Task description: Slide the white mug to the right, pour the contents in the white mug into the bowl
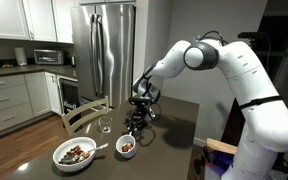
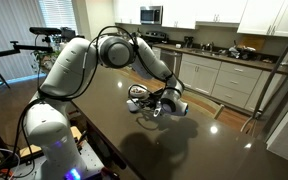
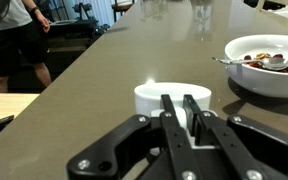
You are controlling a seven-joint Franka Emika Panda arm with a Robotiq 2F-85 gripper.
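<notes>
Robot arm reaches out over the dark table. In the wrist view the wide white bowl, with brown food and a spoon in it, sits on the table to the upper right. The white mug is held just over the table, left of the bowl and apart from it. Gripper has its fingers closed on the mug's handle. A clear glass stands nearby.
</notes>
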